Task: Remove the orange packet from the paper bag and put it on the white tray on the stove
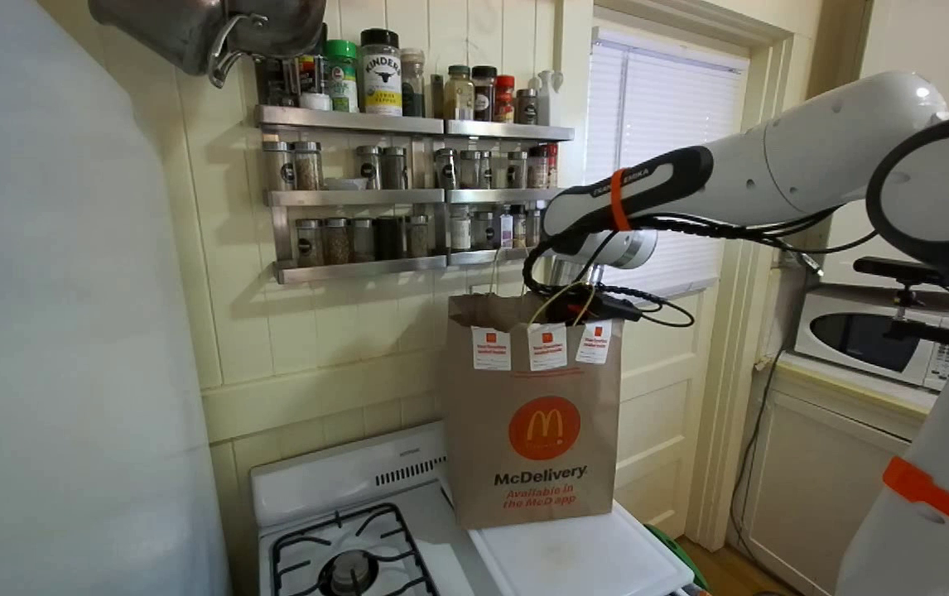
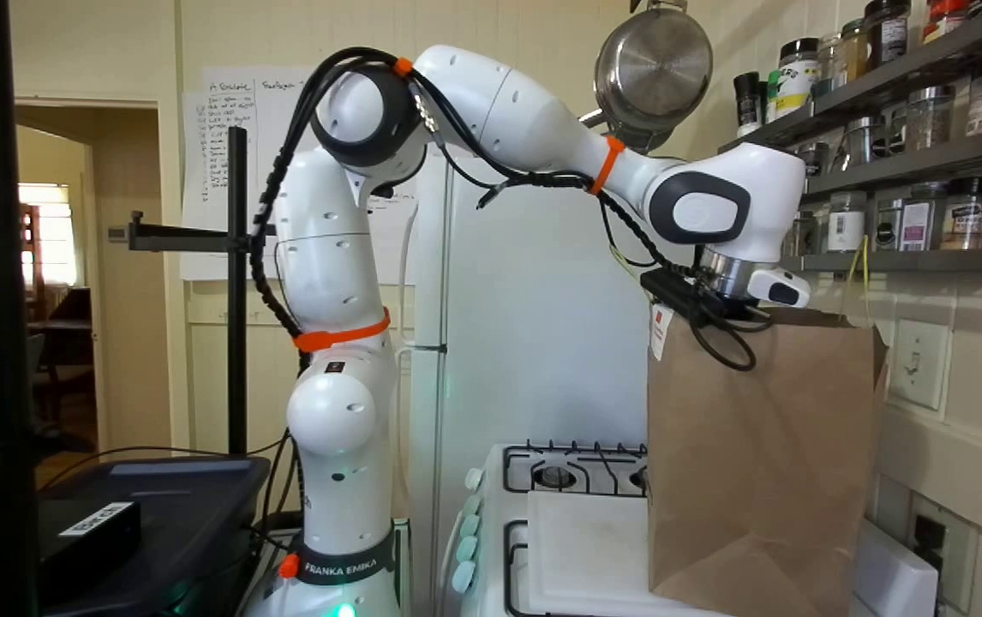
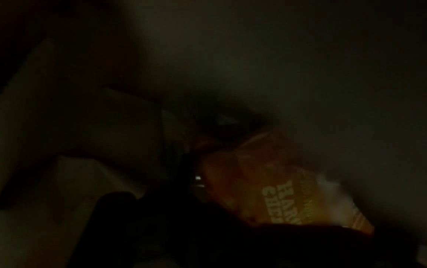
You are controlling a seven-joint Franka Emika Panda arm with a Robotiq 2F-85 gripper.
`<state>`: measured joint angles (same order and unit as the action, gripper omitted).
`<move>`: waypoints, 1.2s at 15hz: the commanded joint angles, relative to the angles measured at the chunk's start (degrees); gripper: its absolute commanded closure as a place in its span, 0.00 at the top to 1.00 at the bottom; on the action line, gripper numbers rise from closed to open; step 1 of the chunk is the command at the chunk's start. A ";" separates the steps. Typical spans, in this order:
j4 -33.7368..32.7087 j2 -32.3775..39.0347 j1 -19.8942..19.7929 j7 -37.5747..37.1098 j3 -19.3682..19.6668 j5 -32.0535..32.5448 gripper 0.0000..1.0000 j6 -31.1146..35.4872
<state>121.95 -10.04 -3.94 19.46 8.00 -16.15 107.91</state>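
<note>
1. Paper bag (image 1: 479, 439): upright on the white tray (image 1: 586, 556), atop the stove (image 1: 448, 546).
2. Orange packet (image 3: 249, 178): inside the paper bag, per wrist view.
3. End effector (image 3: 257, 227): inside the bag; spread, not pinching.

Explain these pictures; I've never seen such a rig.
The white machine is a robot arm. Two pictures view it from outside, from different places. They show it bent over a bag, its end reaching inside. The bag and a tray are on the stove; the bag's base meets the tray, possibly resting on it. The dark picture is taken from the arm's wrist, looking into the bag: an orange packet is in there. The jaws are open and don't hold it.
</note>
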 commanded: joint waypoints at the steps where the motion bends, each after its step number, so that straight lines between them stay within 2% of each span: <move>1: 0.70 0.46 0.03 -0.42 -0.47 1.51 0.96 -0.33; 2: 0.73 0.46 0.03 -0.42 -0.52 1.62 0.74 -0.30; 4: 0.75 0.38 0.02 -0.53 -0.57 1.84 0.68 -0.52; 9: 0.16 0.11 -0.12 -0.63 -0.47 1.82 0.29 -0.84; 13: -0.82 -0.33 -0.39 -0.61 -0.18 1.97 0.01 -0.91; 18: -2.90 -2.32 -0.81 -0.36 0.10 3.31 0.00 0.58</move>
<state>119.95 -10.60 -4.47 19.45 8.06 -14.37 107.96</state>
